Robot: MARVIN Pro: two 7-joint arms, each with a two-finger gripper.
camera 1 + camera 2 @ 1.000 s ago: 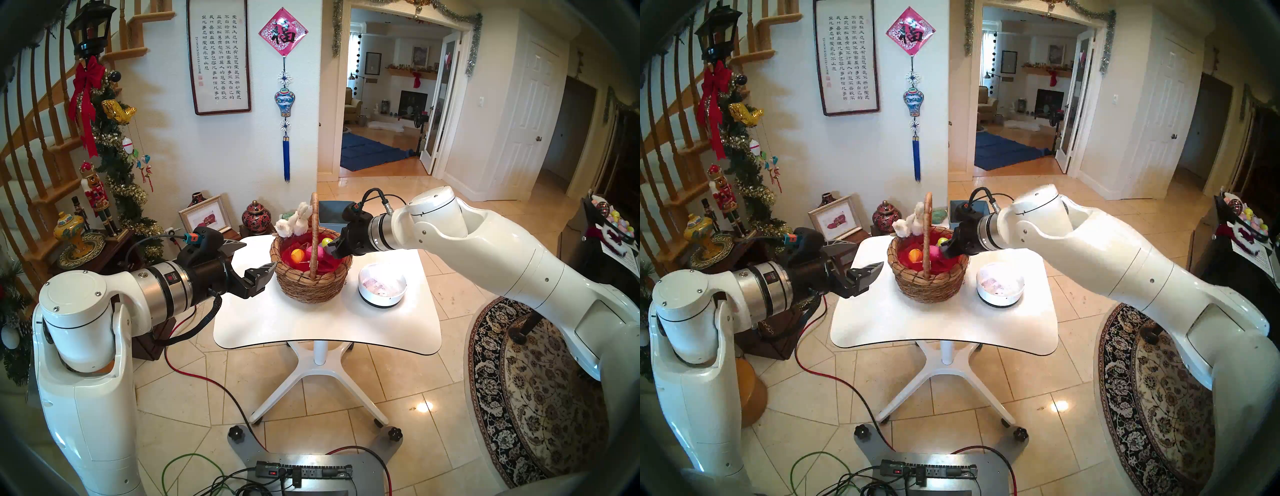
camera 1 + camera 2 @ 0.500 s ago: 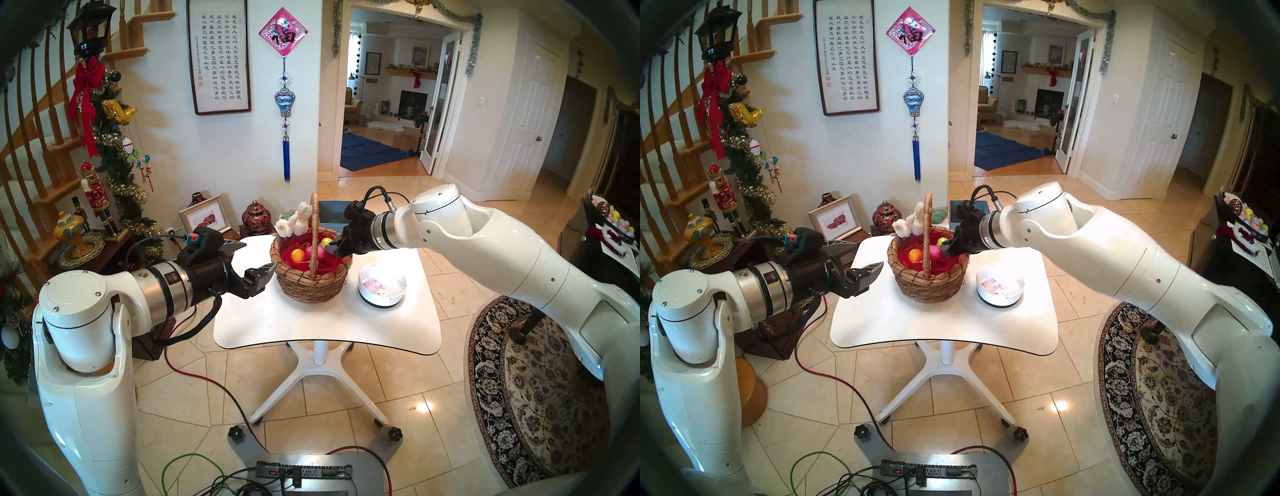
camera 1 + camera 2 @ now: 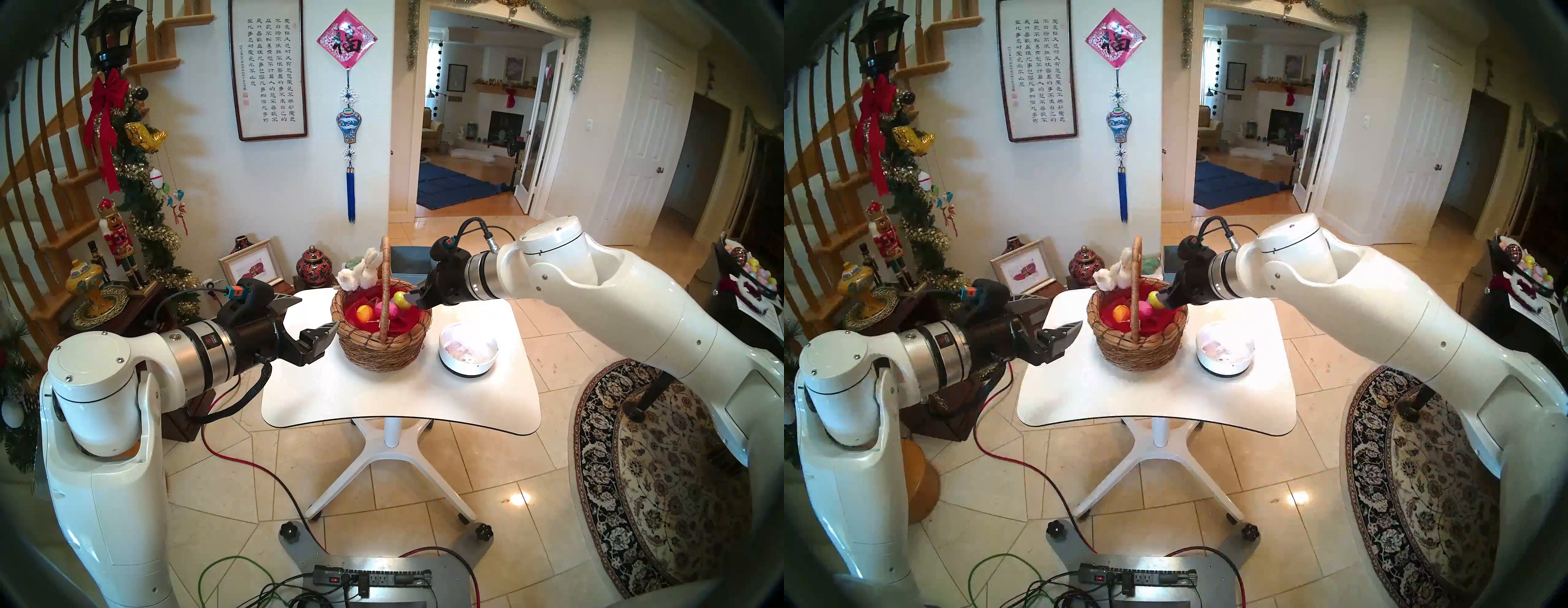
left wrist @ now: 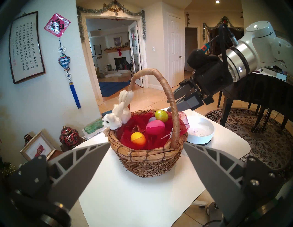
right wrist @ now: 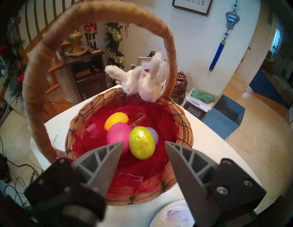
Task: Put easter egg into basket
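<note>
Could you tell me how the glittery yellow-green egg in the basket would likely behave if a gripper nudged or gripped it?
The yellow-green egg is smooth and rounded, so it would probably roll against the pink egg. The soft red lining should damp that. Its curved shell may slip between flat fingers.

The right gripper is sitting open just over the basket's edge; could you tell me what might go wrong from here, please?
1. The right gripper is open close to the basket handle; a careless pull-back could catch the handle and tip or drag the basket.
2. The glitter yellow-green egg lies just past the fingertips, leaning on the pink egg; dipping could knock both.
3. The white bowl sits below the right arm's path.
</note>
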